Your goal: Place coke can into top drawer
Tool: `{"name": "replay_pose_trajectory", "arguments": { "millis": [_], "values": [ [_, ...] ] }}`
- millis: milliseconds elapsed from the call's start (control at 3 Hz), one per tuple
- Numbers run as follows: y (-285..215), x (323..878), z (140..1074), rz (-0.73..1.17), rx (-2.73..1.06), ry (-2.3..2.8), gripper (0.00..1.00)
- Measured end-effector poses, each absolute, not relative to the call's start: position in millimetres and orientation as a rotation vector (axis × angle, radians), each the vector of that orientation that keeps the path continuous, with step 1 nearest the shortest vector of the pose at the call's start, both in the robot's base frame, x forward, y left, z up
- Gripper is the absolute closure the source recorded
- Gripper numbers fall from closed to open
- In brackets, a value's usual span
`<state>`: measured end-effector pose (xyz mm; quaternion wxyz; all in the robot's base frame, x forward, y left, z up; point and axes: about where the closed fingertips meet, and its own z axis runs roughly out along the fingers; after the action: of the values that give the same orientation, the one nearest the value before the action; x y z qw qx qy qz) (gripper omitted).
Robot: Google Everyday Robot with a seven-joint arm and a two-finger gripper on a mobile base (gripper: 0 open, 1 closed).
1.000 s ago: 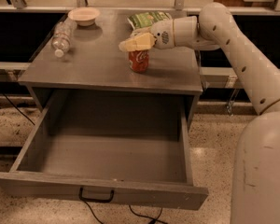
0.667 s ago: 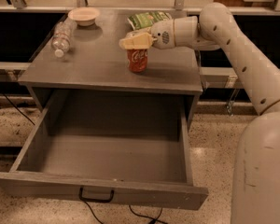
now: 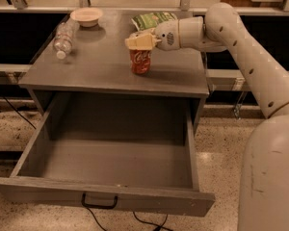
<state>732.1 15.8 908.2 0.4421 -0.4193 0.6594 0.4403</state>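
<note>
— Speckled stone-look floor (image 3: 221, 143), pale with dark flecks, and on it a grey cabinet (image 3: 101, 73) with a matt, brushed wood grain. What stands out to you?
— Its top drawer (image 3: 115, 160) is pulled far out: a wide, shallow box of the same grey wood with a flat bare bottom and 1 small black metal handle (image 3: 99, 202) bowed on its front.
— And the coke can (image 3: 140, 61)?
— Upright on the cabinet top, right of middle, not in the drawer. Small red cylinder, white script curling across its side. Its top is covered.
— Covered by what?
— The gripper (image 3: 137, 41), a cream, blocky piece sitting right on the can's upper end, at the tip of a smooth, rounded cream arm (image 3: 250, 61) that reaches in from the right. Whether it is clamped on the can or only resting over it, I cannot tell.
— Anything else up there?
— 1 clear plastic bottle (image 3: 63, 37) lying on its side at the left rear, 1 shallow pale bowl (image 3: 86, 16) behind it, and 1 crinkled green bag (image 3: 151, 19) at the back, partly hidden by the arm's wrist.
— What is cut off?
— The robot's bulky body (image 3: 272, 177) runs off the right and bottom edges, a dark cable (image 3: 144, 221) under the drawer leaves the lower edge, and the space on either side of the cabinet top is too dark to read
</note>
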Motion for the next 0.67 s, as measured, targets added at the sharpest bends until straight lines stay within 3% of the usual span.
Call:
{"name": "replay_pose_trajectory", "arguments": {
  "millis": [667],
  "values": [
    [13.6,737.3,911.7,1.031,-1.020,1.608,1.00]
  ]
}}
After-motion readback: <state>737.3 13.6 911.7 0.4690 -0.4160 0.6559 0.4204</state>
